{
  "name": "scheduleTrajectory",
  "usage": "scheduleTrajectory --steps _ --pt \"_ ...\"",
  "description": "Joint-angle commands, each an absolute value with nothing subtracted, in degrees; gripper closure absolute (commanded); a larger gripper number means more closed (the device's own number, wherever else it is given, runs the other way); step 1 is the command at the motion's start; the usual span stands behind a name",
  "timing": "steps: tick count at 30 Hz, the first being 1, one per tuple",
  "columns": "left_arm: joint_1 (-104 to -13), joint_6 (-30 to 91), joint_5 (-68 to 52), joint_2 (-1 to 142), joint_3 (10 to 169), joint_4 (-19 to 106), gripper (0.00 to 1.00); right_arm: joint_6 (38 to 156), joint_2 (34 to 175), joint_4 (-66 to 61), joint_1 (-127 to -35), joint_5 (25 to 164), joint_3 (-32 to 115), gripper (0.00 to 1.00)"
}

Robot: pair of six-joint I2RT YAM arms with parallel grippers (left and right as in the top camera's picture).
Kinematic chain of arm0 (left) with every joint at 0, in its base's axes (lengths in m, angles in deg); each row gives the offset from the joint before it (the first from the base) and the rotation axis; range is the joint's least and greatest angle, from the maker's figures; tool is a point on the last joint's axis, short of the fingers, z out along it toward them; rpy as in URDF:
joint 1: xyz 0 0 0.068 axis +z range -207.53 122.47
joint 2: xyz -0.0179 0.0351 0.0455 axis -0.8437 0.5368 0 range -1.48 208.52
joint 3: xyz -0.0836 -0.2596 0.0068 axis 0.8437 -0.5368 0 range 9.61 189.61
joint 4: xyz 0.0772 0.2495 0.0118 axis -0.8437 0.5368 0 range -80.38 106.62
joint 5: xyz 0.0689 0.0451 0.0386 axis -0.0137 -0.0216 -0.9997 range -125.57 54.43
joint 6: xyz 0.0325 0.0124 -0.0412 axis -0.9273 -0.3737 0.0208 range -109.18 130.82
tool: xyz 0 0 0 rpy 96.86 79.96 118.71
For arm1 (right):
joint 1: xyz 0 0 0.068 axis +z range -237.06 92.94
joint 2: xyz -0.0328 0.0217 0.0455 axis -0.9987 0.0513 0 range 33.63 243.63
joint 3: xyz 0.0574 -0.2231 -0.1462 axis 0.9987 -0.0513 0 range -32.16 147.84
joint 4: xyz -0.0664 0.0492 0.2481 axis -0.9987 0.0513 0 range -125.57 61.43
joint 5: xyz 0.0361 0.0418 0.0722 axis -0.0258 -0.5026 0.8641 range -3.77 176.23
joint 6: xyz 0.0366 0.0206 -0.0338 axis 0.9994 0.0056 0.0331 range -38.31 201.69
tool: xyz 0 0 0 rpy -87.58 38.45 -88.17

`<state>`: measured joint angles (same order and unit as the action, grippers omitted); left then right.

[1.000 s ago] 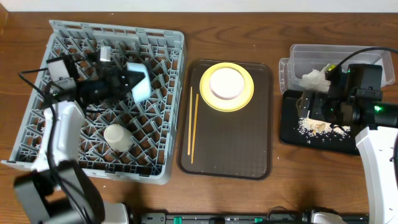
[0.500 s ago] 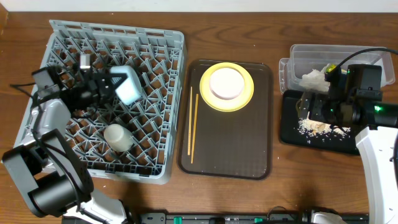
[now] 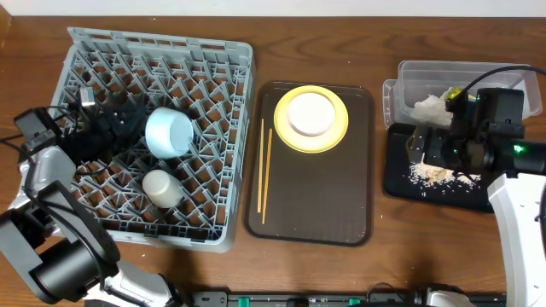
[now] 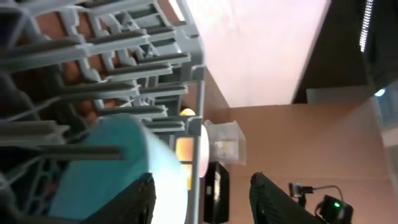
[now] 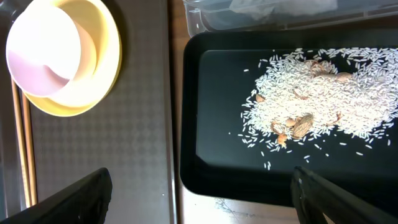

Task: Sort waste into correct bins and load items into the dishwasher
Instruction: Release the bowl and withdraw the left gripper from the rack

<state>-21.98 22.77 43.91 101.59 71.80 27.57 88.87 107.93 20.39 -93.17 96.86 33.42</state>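
Note:
The light blue bowl (image 3: 168, 130) lies on its side in the grey dish rack (image 3: 213, 60). It also shows in the left wrist view (image 4: 106, 168) among the rack pegs (image 4: 124, 62). My left gripper (image 3: 122, 128) is open just left of the bowl, and its fingers (image 4: 208, 199) are spread about halfway. The white bowl (image 3: 310, 112) sits on the yellow plate (image 3: 337, 132), with the chopsticks (image 3: 264, 170) beside them. My right gripper (image 3: 424, 145) is open and empty over the left edge of the black tray (image 5: 205, 155), which holds food scraps (image 5: 323, 93).
The plate and chopsticks rest on a dark brown serving tray (image 3: 341, 222). A white cup (image 3: 160, 188) lies in the rack. The clear tub (image 3: 495, 72) at the back right holds crumpled paper (image 3: 432, 107) and a yellow-green wrapper (image 3: 455, 92).
My left arm moved left with the blue bowl, which now lies in the rack. The gripper has let go of it. The right arm has not moved.

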Motion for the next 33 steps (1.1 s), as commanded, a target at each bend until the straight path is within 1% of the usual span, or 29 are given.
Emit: scheduleTrajectory --steps 1,6,8,9,14,16,19,24,30,33 --pt "-21.2 22.2 40.7 100.9 72.4 27.7 0.44 89.3 107.5 20.5 -93.7 96.8 34.2 0.10" --pt "-20.6 22.2 34.6 95.4 72.4 27.8 0.30 89.3 107.5 20.5 -93.7 96.8 34.2 0.10" --pt "-20.6 22.2 32.2 91.9 72.4 27.8 0.19 89.3 107.5 20.5 -93.7 96.7 34.2 0.10" --pt "-20.8 22.2 30.8 90.2 72.4 28.0 0.16 89.3 107.5 20.5 -93.7 96.7 34.2 0.10" --pt "-23.3 22.2 19.2 79.8 72.4 33.8 0.12 89.3 107.5 20.5 -93.7 96.7 34.2 0.10" --pt "-26.0 22.2 13.1 76.1 72.4 37.1 0.11 89.3 107.5 20.5 -93.7 96.7 34.2 0.10" --pt "-32.4 21.3 4.4 71.7 72.4 40.5 0.10 89.3 107.5 20.5 -93.7 96.7 34.2 0.10" --pt "-46.1 21.4 -6.6 68.7 73.0 41.4 0.07 89.3 107.5 20.5 -93.7 96.8 34.2 0.10" --pt "-62.6 21.3 -21.6 72.7 81.0 46.7 0.07 89.3 107.5 20.5 -93.7 96.8 34.2 0.10" --pt "-68.9 20.1 -26.1 76.3 85.6 48.0 0.07 89.3 107.5 20.5 -93.7 96.7 34.2 0.09"
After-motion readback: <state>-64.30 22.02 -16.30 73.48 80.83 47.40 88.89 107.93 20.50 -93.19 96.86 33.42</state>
